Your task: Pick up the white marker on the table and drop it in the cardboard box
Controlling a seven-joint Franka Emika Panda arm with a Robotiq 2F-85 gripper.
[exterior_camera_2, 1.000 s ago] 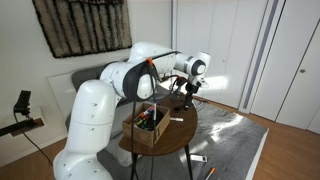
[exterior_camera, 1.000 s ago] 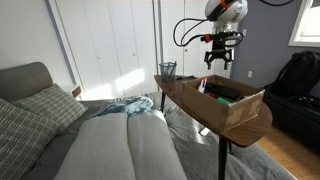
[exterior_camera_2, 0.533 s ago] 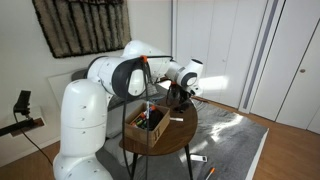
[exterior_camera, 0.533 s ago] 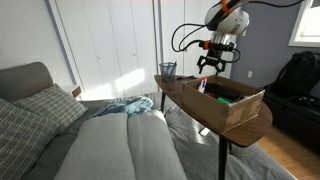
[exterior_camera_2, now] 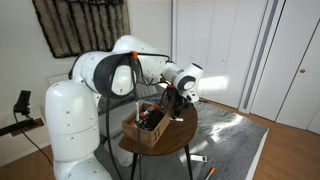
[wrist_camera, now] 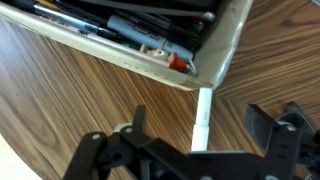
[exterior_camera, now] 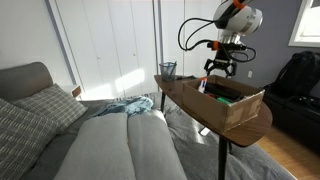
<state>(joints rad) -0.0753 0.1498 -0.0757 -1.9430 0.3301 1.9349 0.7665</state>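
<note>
From my wrist view, the marker [wrist_camera: 203, 118] lies on the counter [wrist_camera: 60, 100] just outside the cardboard box [wrist_camera: 228, 40] corner, under my tool [wrist_camera: 198, 125]. In an exterior view, a basket [exterior_camera: 167, 70] stands beyond the box.

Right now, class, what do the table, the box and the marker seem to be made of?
Table: wood or veneer, brown grain streaks, slight sheen. Box: cardboard, matte tan, thin raw edge. Marker: probably plastic, smooth white barrel.
</note>
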